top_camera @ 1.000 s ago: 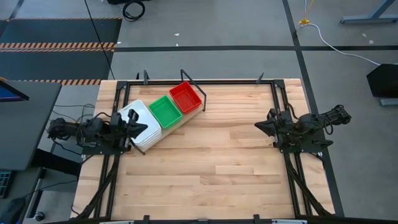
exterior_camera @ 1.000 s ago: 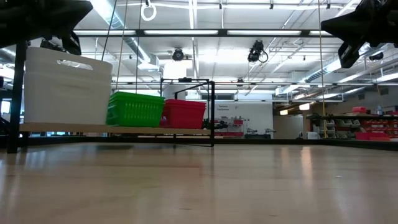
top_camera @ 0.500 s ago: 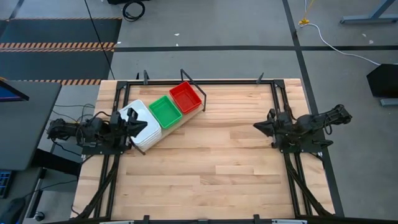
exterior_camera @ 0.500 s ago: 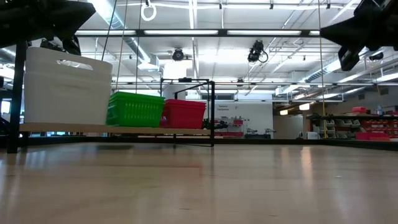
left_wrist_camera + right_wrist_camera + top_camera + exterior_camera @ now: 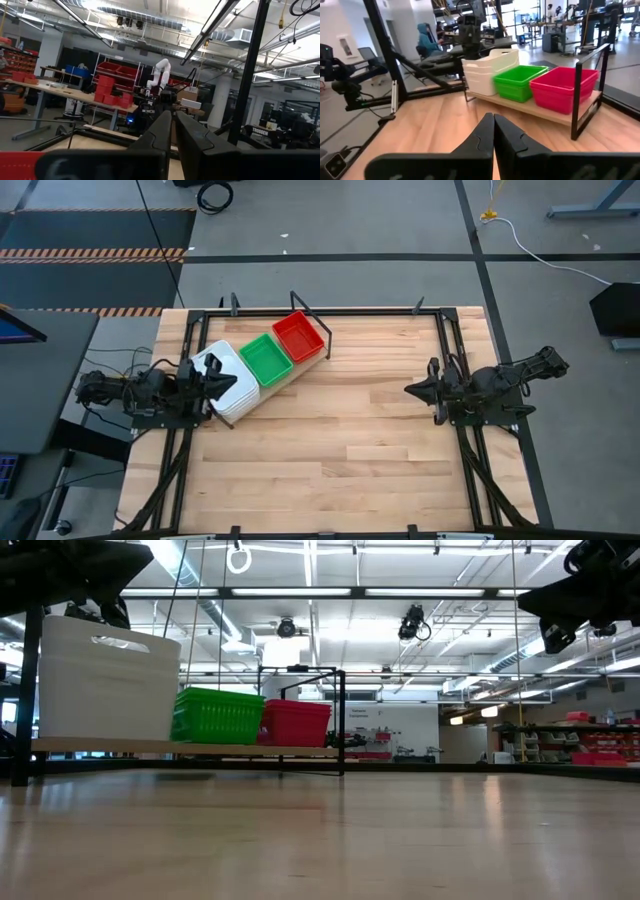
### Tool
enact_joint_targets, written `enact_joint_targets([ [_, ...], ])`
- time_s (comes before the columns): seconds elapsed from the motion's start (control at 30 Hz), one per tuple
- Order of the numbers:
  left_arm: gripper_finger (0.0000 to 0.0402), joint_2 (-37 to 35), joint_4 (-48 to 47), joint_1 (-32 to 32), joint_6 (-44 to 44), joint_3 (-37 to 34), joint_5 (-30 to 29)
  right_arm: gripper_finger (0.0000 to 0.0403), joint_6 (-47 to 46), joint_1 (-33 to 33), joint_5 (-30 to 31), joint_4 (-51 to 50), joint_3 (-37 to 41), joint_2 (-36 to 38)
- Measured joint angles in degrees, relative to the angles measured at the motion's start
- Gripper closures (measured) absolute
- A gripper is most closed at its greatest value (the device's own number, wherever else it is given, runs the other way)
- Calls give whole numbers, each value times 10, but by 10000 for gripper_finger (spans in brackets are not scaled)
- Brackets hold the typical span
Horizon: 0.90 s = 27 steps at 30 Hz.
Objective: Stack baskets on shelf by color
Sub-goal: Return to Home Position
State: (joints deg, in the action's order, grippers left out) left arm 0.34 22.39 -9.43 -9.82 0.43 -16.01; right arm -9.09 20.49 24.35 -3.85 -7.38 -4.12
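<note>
My left hand (image 5: 230, 388): closed, empty, raised over white baskets (image 5: 213, 361).
My right hand (image 5: 408, 390): closed, empty, raised over tabletop's (image 5: 330, 450) right side.
Right wrist view: shelf (image 5: 532, 111) plank beneath green baskets (image 5: 517, 80), red baskets (image 5: 562, 87).

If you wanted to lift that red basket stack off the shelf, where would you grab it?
Probably by the rim of the red stack's wall facing across the table, coming down from above, one finger inside and one outside. Its top is open, while the green stack crowds one side and the shelf's black wire end the other.
</note>
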Motion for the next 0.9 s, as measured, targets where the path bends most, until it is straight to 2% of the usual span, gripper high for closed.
enact_joint_targets([
  [0.47,378,0,0,0,0,0,0,396,-3,0,0,4,0,0],
  [0.9,369,0,0,0,0,-1,0,392,-3,0,0,4,0,0],
])
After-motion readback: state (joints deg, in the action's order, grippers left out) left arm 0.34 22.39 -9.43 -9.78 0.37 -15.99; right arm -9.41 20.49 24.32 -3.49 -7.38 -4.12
